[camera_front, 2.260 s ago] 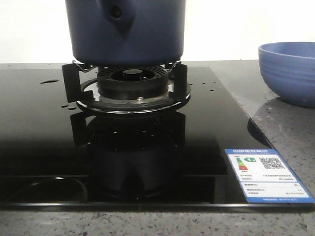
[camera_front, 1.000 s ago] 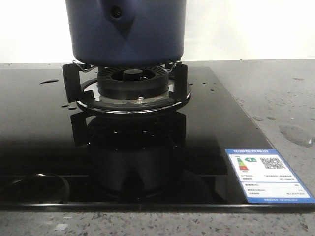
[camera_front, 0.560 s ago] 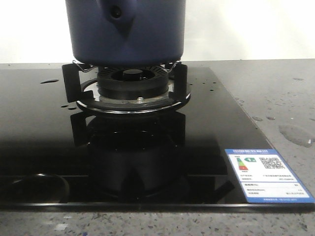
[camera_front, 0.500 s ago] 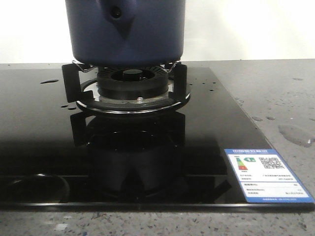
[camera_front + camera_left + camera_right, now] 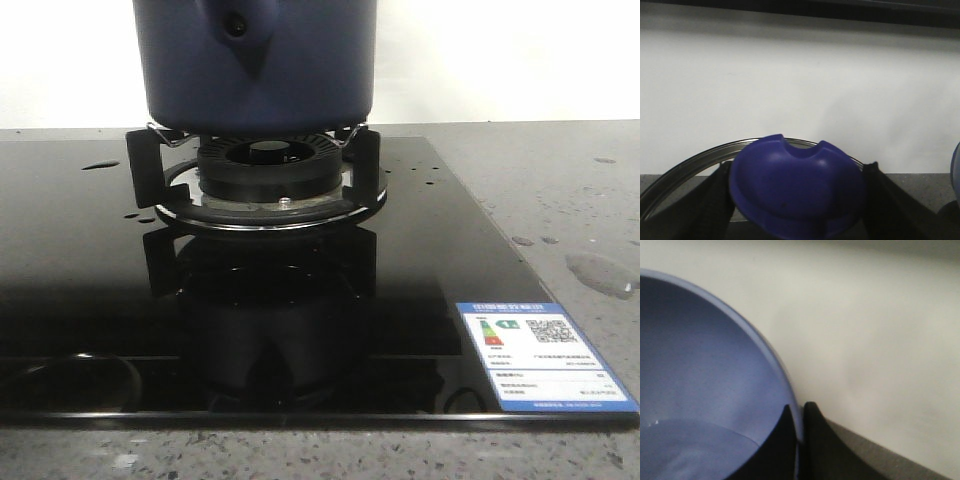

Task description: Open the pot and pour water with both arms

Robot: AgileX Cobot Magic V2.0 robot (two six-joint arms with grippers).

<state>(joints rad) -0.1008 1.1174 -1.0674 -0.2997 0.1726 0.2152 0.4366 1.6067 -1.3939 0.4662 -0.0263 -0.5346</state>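
The dark navy pot (image 5: 255, 60) stands on the gas burner (image 5: 265, 175); its top is cut off by the front view. Neither gripper shows there. In the left wrist view my left gripper (image 5: 797, 200) is shut on the dark blue knob (image 5: 795, 180) of the lid, whose metal rim (image 5: 685, 162) arcs behind it against a white wall. In the right wrist view my right gripper (image 5: 799, 412) is shut on the rim of the periwinkle bowl (image 5: 700, 355), one finger inside, one outside. Water shows as a puddle (image 5: 600, 272) on the counter and drops (image 5: 100, 165) on the hob.
The black glass hob (image 5: 80, 280) carries a white and blue energy label (image 5: 540, 355) at its front right corner. Grey speckled counter (image 5: 560, 190) lies to the right and along the front. A white wall stands behind.
The periwinkle bowl that stood at the right of the counter 2.3 s ago has left the front view, leaving a puddle where it was. The pot has not moved.
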